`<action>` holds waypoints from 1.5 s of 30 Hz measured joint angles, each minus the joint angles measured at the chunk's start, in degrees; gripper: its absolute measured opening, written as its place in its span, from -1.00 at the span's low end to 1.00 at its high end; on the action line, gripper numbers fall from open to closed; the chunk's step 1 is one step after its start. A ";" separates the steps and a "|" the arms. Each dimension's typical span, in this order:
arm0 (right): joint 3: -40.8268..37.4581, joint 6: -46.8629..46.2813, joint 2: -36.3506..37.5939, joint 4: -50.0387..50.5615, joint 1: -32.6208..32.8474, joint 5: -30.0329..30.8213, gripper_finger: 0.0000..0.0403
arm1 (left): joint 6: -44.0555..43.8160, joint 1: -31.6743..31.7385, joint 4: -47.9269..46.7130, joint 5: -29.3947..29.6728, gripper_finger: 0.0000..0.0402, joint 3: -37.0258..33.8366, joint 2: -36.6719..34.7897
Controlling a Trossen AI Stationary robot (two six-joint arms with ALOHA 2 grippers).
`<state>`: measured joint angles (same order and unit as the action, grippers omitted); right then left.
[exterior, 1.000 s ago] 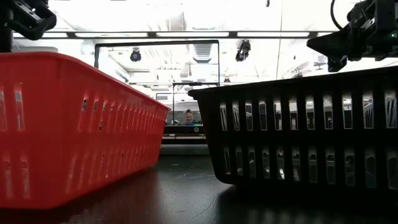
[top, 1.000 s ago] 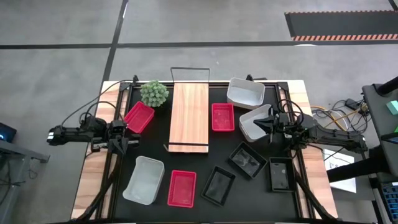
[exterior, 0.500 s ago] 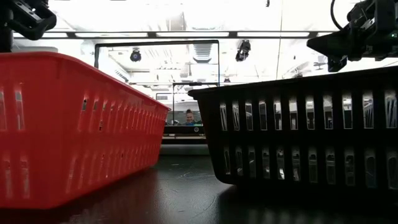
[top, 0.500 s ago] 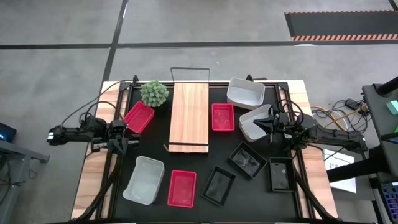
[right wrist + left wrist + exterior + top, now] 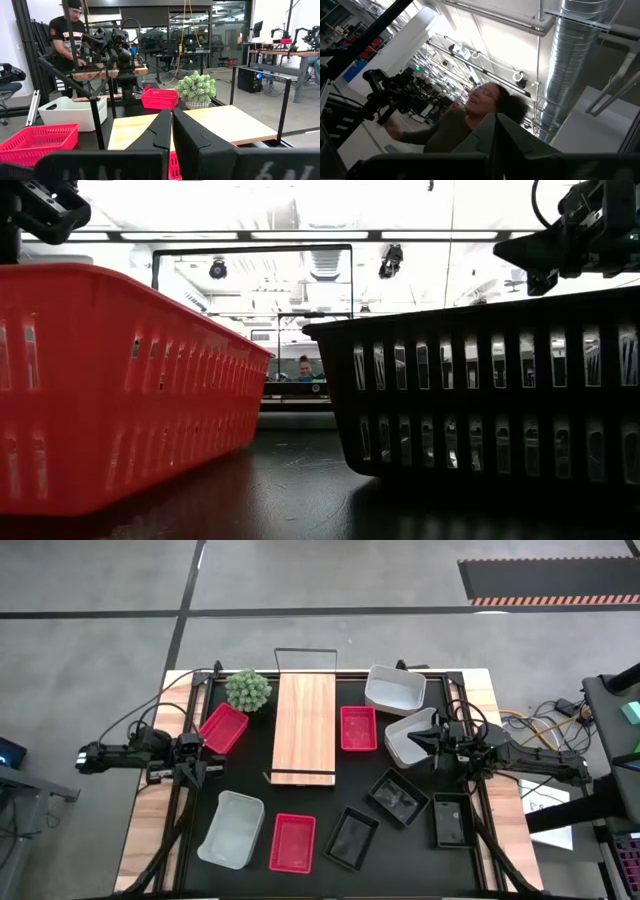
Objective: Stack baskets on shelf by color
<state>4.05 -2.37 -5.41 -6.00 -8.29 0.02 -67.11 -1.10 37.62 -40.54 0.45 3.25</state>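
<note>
The shelf (image 5: 304,727), a light-wood board with a wire frame, lies mid-table. Red baskets sit at its left (image 5: 223,727), its right (image 5: 358,728) and the front (image 5: 293,841). White baskets rest at the back right (image 5: 395,688), right (image 5: 410,738) and front left (image 5: 232,828). Three black baskets (image 5: 398,796), (image 5: 352,838), (image 5: 450,820) lie front right. My left gripper (image 5: 203,747) is shut and empty beside the left red basket. Shut too and empty, my right gripper (image 5: 420,740) hovers over the right white basket, its fingers (image 5: 170,125) pressed together, facing the shelf (image 5: 200,125).
A green ball-shaped plant (image 5: 248,690) stands at the shelf's back left corner. In the low view a red basket (image 5: 120,380) and a black basket (image 5: 490,390) fill the foreground. A person (image 5: 67,35) stands beyond the table; another (image 5: 470,120) shows in the left wrist view.
</note>
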 joint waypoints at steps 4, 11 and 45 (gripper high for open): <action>0.00 0.00 0.00 0.00 0.00 0.00 -0.96 | 0.01 0.02 -0.01 -0.01 -1.00 0.00 0.00; 0.01 -6.43 0.02 -4.77 0.04 0.04 -0.96 | 0.00 0.01 0.00 0.01 -1.00 0.01 0.00; 0.03 13.31 -13.02 -38.12 0.02 0.09 -0.96 | 0.01 0.00 0.01 0.01 -1.00 0.02 0.00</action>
<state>4.09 10.94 -18.43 -44.12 -8.27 0.11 -67.09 -1.10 37.63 -40.53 0.47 3.25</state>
